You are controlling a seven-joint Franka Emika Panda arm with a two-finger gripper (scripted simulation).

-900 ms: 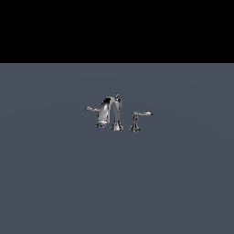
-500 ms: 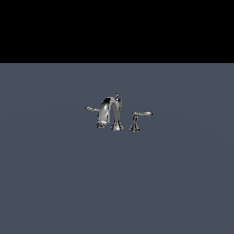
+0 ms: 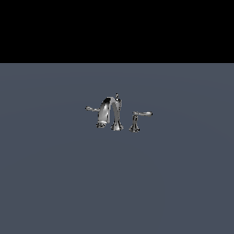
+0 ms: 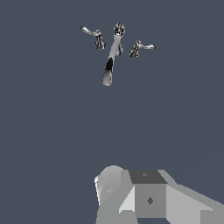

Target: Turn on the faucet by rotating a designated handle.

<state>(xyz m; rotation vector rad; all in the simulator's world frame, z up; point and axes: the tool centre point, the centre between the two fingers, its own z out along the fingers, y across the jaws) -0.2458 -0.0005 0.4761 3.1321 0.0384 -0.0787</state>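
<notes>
On the grey desk (image 3: 55,183), near the middle of the exterior view, the faucet (image 3: 112,114) is standing alone, its arched spout curving toward the exterior view's left and its knob rising at the top. The handle (image 3: 91,109) is pointing out toward the exterior view's left, partly behind the spout, so little of its post is showing; the other lever (image 3: 142,114) is pointing toward the exterior view's right on its own flared post, just beside the spout base. In the wrist view the faucet (image 4: 111,54) is lying well apart from the camera, with the handle (image 4: 89,31) on one side of the spout and the other lever (image 4: 144,46) on the other.

The arm is not appearing in the exterior view at all, and the wrist view is showing only grey body parts of the tool (image 4: 144,197), not its fingers, so I cannot tell whether it is open or closed. Judging by this, the arm is probably hanging back and high, keeping the whole tap set in sight before approaching the handle.

Compared with the earlier exterior pictures, nothing is changing: the faucet and both levers are sitting exactly as before, and the handle is showing no turn.
</notes>
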